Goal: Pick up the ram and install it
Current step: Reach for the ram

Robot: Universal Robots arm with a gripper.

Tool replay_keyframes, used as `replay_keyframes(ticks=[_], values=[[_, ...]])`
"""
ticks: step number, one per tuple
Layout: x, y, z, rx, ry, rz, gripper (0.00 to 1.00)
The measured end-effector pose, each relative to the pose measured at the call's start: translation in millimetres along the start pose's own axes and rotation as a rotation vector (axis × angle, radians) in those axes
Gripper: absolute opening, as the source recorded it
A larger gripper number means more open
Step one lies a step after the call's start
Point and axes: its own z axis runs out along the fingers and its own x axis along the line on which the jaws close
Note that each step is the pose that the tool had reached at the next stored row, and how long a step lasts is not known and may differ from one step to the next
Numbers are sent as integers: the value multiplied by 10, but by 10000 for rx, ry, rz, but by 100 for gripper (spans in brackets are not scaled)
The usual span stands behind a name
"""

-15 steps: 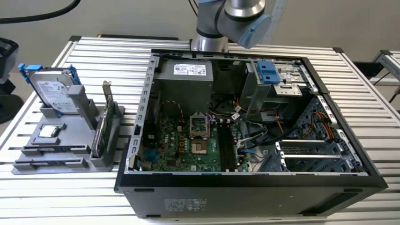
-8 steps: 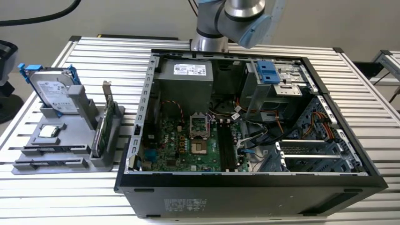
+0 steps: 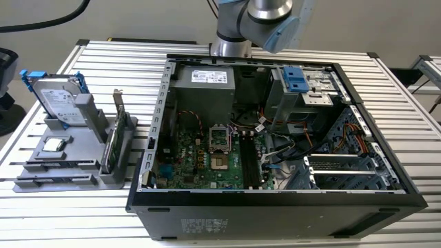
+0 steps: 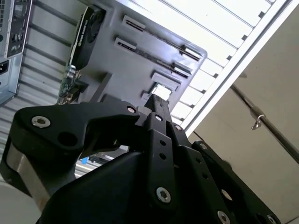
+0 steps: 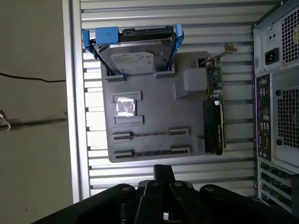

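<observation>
- My gripper has its two fingers pressed together, and nothing is pinched between them in either wrist view.
- I hang well above the slatted table, touching nothing. In the first wrist view my fingertips sit just off the edge of the grey holder.
- The parts of the holder nearest my tips are its two long slots. A thin dark strip runs along each, and I take the one at for the ram standing on edge, though I cannot be certain.
- Further along the holder lie a small square chip and a silver hard drive in blue brackets. The taller green card with its metal bracket stands at the side.
- Beyond that is the open computer case, with the motherboard exposed. Its long black memory slots are beside the processor socket, and I cannot tell whether a stick is seated there.
- By my judgement the task is barely begun. I have not gripped or lifted the ram, so both the pick-up and the install remain to be done.
</observation>
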Motion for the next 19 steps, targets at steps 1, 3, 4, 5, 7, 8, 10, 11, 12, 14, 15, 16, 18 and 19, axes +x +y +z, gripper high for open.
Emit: replay_keyframes(ticks=[1, 3, 4, 5, 7, 8, 10, 11, 12, 14, 15, 16, 18, 19], values=[[0, 0, 2, 0, 5, 0, 0], [0, 0, 6, 1, 14, 0, 0], [0, 0, 7, 1, 18, 1, 0], [0, 0, 10, 1, 37, 1, 0], [0, -1, 10, 2, 45, 2, 0], [0, -1, 10, 2, 45, 2, 0], [0, -1, 10, 2, 45, 2, 0], [0, -1, 10, 2, 45, 4, 0], [0, -1, 10, 2, 45, 5, 0], [0, -1, 10, 2, 46, 8, 0], [0, -1, 10, 3, 45, 10, 0], [0, -1, 10, 2, 45, 17, 0], [0, -1, 10, 3, 42, 67, 0], [0, -1, 11, 3, 40, 113, 0]])
